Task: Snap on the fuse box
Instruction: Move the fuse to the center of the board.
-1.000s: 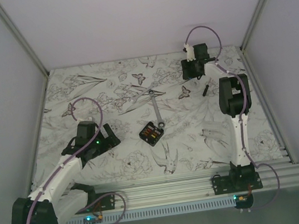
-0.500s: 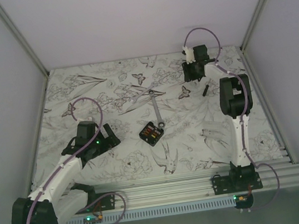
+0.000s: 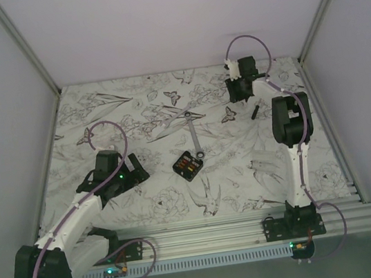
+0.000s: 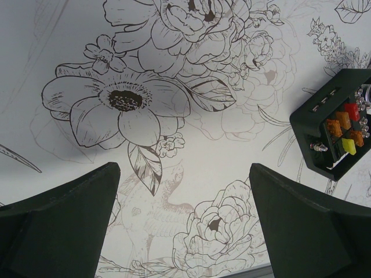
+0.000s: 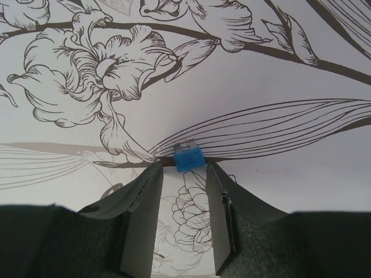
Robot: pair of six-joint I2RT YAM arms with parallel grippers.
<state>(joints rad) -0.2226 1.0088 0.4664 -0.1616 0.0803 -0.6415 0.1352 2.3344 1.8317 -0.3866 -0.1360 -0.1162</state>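
Left gripper [image 4: 184, 174] gapes near fuse box [image 4: 310, 116] holding coloured fuses [image 4: 342, 121].

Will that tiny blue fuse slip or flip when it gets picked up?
The blue fuse looks tiny and flat, so it is probably very light and may skid on the cloth if nudged. It seems to be stiff plastic, unlikely to bend. Sitting at the very tips of the right hand, it could twist out if pinched off-centre.

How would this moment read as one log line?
left gripper: open, empty | right gripper: astride blue fuse, grip unclear | fuse box: lying free
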